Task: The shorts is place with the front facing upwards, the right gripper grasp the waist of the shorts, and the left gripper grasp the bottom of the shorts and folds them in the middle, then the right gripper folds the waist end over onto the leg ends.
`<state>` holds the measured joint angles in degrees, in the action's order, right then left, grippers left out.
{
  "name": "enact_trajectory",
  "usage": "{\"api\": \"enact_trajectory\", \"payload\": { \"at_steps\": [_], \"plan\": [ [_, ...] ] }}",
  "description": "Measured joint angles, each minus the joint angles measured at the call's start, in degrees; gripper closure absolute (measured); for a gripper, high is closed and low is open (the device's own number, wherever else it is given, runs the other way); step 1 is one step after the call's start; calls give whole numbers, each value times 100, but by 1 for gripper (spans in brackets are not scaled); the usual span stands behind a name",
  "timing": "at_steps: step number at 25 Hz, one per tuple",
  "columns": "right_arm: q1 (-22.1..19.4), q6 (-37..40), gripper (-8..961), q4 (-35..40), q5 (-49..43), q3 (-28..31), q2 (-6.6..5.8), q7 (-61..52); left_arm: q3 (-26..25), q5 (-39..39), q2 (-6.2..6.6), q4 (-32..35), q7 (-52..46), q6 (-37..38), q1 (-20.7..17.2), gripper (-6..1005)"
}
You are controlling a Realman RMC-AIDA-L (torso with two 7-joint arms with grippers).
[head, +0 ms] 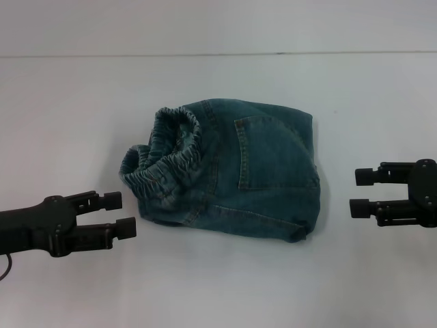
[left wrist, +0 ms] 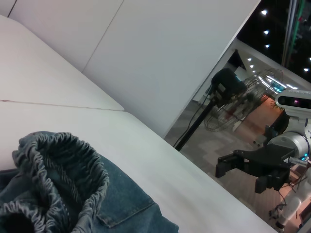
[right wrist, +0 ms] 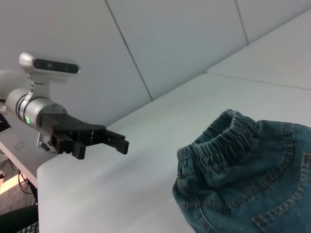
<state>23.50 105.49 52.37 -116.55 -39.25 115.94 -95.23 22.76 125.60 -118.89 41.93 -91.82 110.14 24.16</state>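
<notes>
Your left gripper: matte black claw, two blocky fingers, thin black cable trailing from its arm. Behind its wrist, a silver-white arm segment with small green light. Your right gripper: all-black, boxy wrist.

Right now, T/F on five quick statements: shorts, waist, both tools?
1. The shorts lie folded in a compact bundle. True.
2. The left tool grips the waist. False: it is open, beside the waist, apart from the cloth.
3. The right tool is open, clear of the shorts. True.
4. The waist faces the right tool. False: it faces the left tool.
5. A stitched pocket shows on top. True.
</notes>
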Motion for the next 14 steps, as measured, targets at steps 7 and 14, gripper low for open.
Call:
{"api": "enact_trajectory", "payload": {
  "at_steps": [7, 14],
  "plan": [
    [77, -14, 157, -25, -5, -4, 77, 85, 0, 0, 7, 0, -64, 0, 25, 92],
    [218, -60, 157, -173, -26, -37, 119, 144, 0, 0, 25, 0, -80, -1, 42, 92]
  ]
}}
